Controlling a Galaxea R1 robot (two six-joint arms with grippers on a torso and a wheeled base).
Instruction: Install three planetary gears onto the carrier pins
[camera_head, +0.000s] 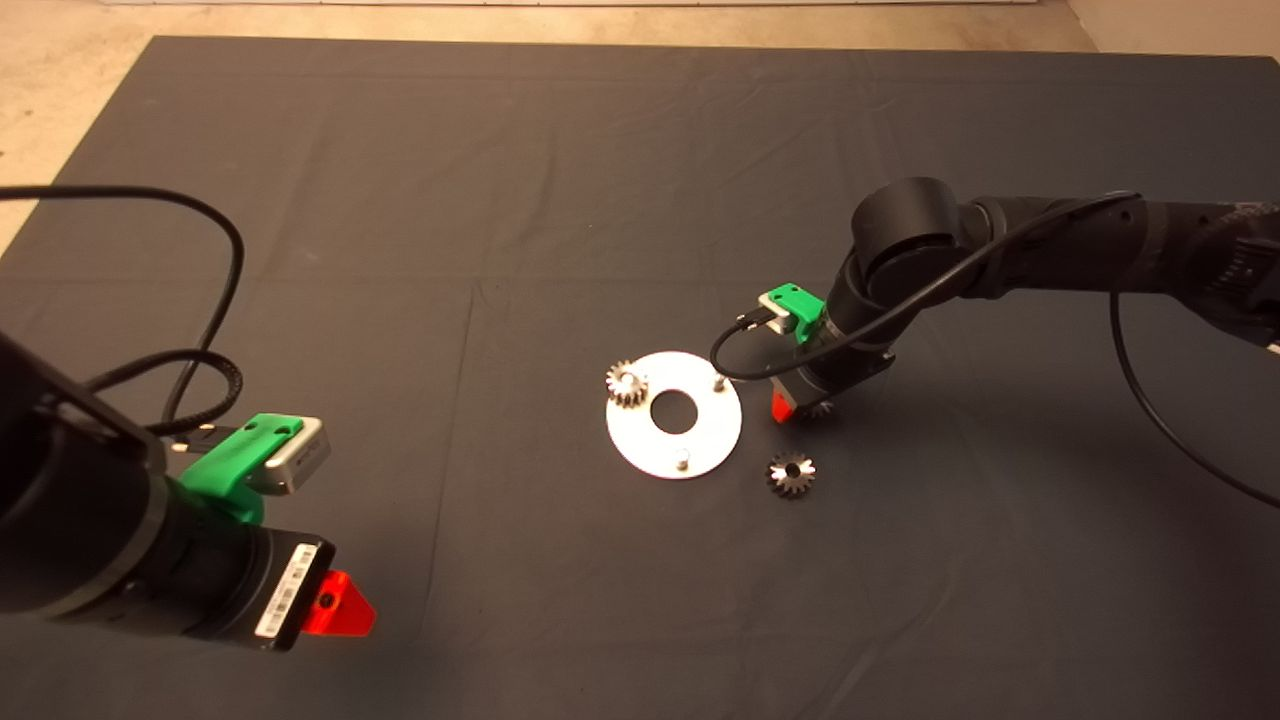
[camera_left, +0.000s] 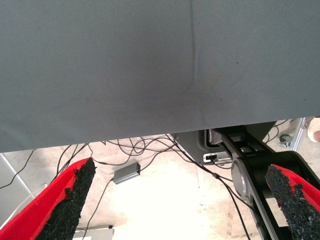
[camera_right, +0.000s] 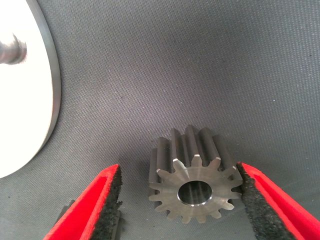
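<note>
The silver disc (camera_head: 700, 440) lies mid-mat. One planetary gear (camera_head: 628, 384) sits on its left carrier pin. Two carrier pins (camera_head: 718, 382) (camera_head: 681, 460) stand bare. A second gear (camera_head: 791, 474) lies loose on the mat, right of the disc. My right gripper (camera_head: 800, 405) is down at the disc's right edge, open around a third gear (camera_right: 195, 182) that lies flat on the mat. One pad (camera_right: 257, 202) touches its teeth and the other pad (camera_right: 107, 200) stands apart. The disc rim (camera_right: 47, 100) and a pin (camera_right: 12, 47) show beside it. My left gripper (camera_head: 335, 605) waits open at the lower left.
The dark mat (camera_head: 500, 200) covers the table, with pale floor past its far edge. In the left wrist view the mat's edge (camera_left: 150, 100) hangs over floor with cables (camera_left: 150, 147) and a small grey box (camera_left: 126, 173). The right arm's cable (camera_head: 1150, 400) loops above the mat.
</note>
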